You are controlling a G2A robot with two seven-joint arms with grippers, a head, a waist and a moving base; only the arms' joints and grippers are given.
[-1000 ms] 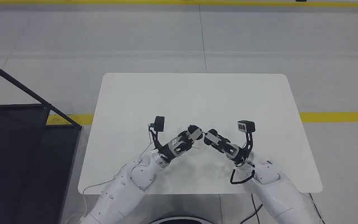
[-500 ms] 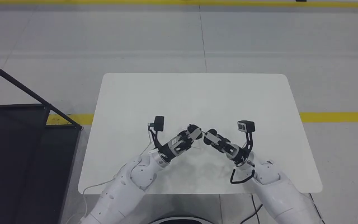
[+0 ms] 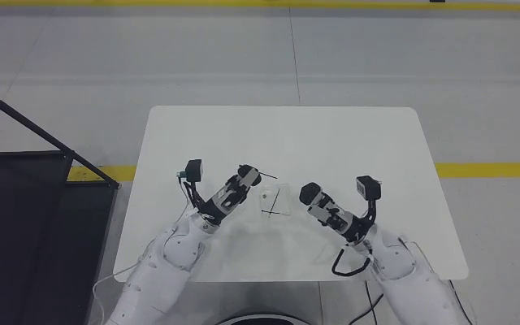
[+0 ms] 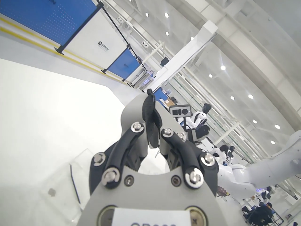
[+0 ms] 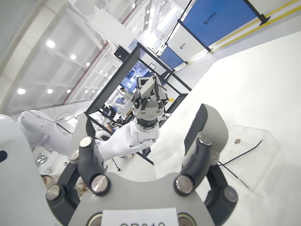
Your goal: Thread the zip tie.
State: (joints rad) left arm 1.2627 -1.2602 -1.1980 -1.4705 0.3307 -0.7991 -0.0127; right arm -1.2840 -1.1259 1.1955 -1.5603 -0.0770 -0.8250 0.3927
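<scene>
My left gripper is above the table left of centre, shut on a thin black zip tie that sticks out toward the middle. In the left wrist view its fingers are pressed together. A clear flat plate lies between the arms with two more black zip ties crossing on it. These also appear in the wrist views, zip tie and zip tie. My right gripper is just right of the plate, its jaws wide apart and empty.
The white table is bare around the plate. A black frame and dark panel stand off the table's left edge. Yellow floor tape runs behind.
Both grippers were close together over the table's middle. They have drawn apart: the left swung left with a zip tie, and the right backed off, uncovering the plate.
</scene>
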